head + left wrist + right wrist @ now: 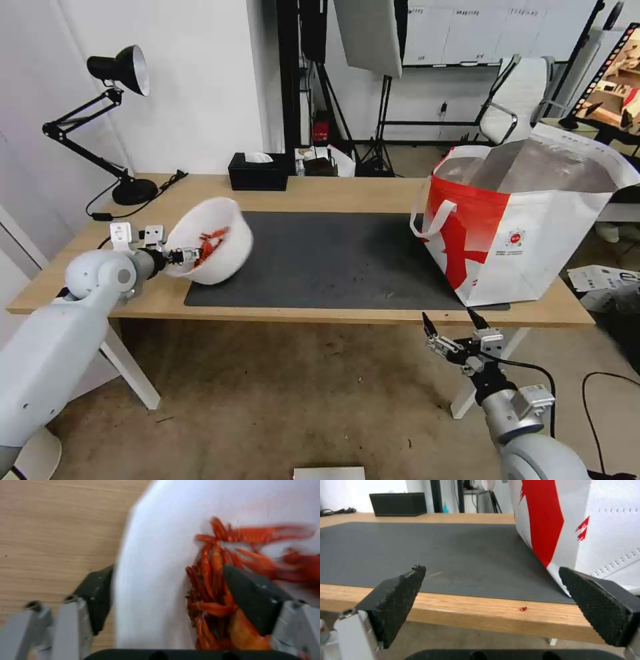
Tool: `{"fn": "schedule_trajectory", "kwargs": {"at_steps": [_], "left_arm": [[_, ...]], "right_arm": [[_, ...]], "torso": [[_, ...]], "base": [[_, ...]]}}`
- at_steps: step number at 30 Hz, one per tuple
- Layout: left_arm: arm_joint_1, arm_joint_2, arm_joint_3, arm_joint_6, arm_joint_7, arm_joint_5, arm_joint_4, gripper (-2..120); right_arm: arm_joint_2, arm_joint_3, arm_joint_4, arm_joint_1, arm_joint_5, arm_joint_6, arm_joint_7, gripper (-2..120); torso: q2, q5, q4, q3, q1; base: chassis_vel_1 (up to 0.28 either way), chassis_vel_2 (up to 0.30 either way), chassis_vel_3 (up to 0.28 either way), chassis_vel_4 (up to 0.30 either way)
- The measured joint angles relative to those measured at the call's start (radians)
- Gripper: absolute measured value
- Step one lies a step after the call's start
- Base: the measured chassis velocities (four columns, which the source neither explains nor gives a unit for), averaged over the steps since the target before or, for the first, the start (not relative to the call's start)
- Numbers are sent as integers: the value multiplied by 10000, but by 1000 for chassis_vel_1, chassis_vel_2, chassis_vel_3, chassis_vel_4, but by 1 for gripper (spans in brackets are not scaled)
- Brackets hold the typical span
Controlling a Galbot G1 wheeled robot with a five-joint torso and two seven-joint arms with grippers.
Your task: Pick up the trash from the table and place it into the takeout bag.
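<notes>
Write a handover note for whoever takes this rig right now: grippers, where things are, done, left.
Left gripper: closing on the rim of the white bowl, one finger inside among the red scraps, one outside. The bowl is tilted on the table at the near-left corner of the grey mat.
Right gripper: open, holding nothing, just above table height by the table's front edge near the takeout bag.
Bag stands open at the table's right end.
Done: left gripper placed around the bowl's rim.
Left: pick up the bowl, carry it across and put it in the bag.

smooth white bowl, matt grey mat on light wood table, foil-lined bag.
</notes>
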Motion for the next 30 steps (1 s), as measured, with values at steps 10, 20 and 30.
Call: {"fn": "schedule_trajectory", "kwargs": {"at_steps": [10, 20, 30], "left_arm": [[23, -28, -79, -24, -214, -65, -121, 42], [144, 0, -163, -53, -254, -57, -297, 3], [336, 67, -413, -625, -55, -314, -865, 0]], "right_arm": [[-1, 0, 0, 0, 0, 0, 0, 100], [0, 0, 0, 0, 0, 1, 0, 100], [0, 0, 0, 0, 0, 0, 0, 100]], "torso": [[0, -4, 0, 0, -1], [2, -3, 0, -1, -1], [1, -7, 1, 0, -1]], "base": [[0, 0, 0, 0], [0, 0, 0, 0], [0, 0, 0, 0]]}}
